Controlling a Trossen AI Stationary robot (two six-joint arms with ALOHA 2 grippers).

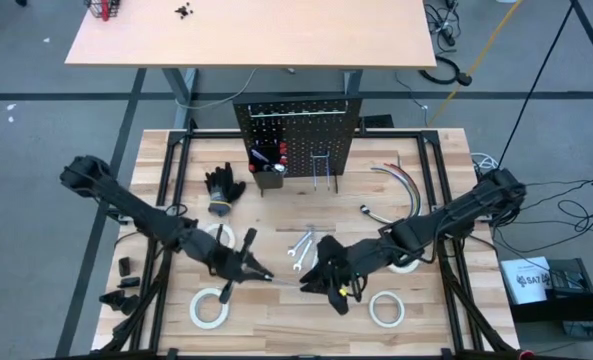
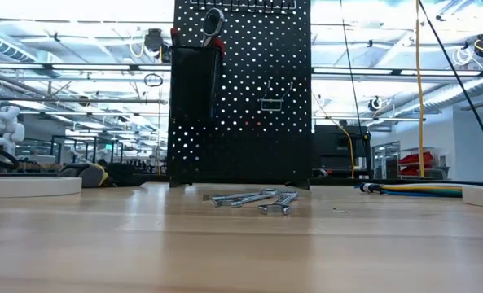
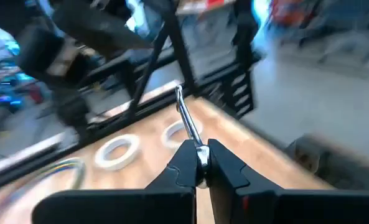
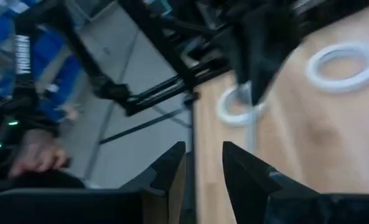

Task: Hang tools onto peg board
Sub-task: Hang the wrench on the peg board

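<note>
The peg board point(image 1: 296, 130) stands upright at the table's far middle point(image 2: 241, 89), with a black bin point(image 1: 268, 165) holding screwdrivers and a ratchet. Loose silver wrenches point(image 1: 302, 245) lie flat on the table in front of it point(image 2: 253, 198). White tape rolls point(image 1: 211, 308) point(image 1: 386, 308) lie near the front edge. My left gripper point(image 1: 260, 271) hovers left of centre, shut on one small silver wrench point(image 3: 187, 118). My right gripper point(image 1: 309, 284) hovers just to its right, open point(image 4: 203, 165), with nothing between its fingers. Neither gripper shows in the low view. My left gripper pinches one end of the wrench point(image 3: 201, 157) between its two fingertips. The fingers come roughly level from the table's left, and the wrench's shaft point(image 3: 185, 112) runs on past the tips along their line. The wrench is lifted clear of the table.
Black gloves point(image 1: 224, 187) lie left of the peg board, curved cables point(image 1: 401, 180) to its right. Two more tape rolls point(image 1: 216, 237) point(image 1: 406, 262) sit under the arms. Wire hooks point(image 1: 324, 172) stick out of the board. Small black parts point(image 1: 126, 285) lie at the left edge.
</note>
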